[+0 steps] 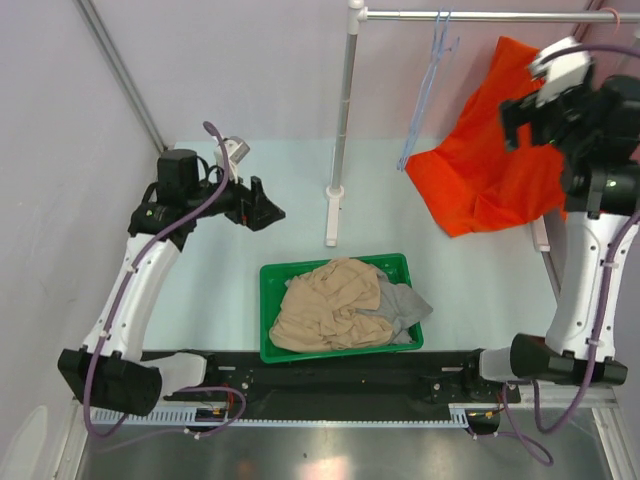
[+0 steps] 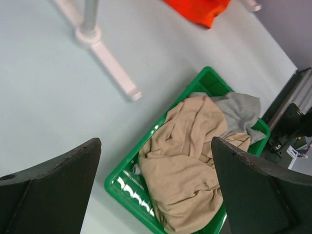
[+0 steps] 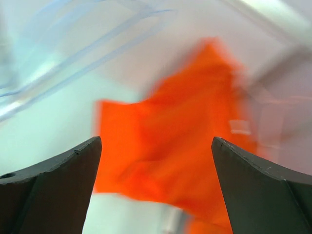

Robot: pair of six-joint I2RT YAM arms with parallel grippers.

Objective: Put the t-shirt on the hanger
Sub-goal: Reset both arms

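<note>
The orange t-shirt [image 1: 490, 160] hangs at the right end of the rail [image 1: 480, 15], its lower edge reaching down to the table. A pale pink hook, the hanger [image 1: 610, 14], just shows over the rail above it; the rest is hidden by cloth and arm. My right gripper [image 1: 515, 118] is raised in front of the shirt's upper part, open, with nothing between its fingers. In the right wrist view the blurred t-shirt [image 3: 180, 136] fills the space beyond the open right gripper [image 3: 156, 141]. My left gripper [image 1: 265, 210] hovers open and empty over the table at the left; a corner of the t-shirt [image 2: 197, 9] shows at the top of its wrist view.
Light blue hangers [image 1: 430, 80] hang from the rail left of the shirt. The rack's white pole [image 1: 345, 110] stands on a foot mid-table. A green basket [image 1: 335, 265] near the front holds a beige garment [image 1: 335, 305] and a grey garment [image 1: 405, 305], seen below the left gripper [image 2: 156, 141].
</note>
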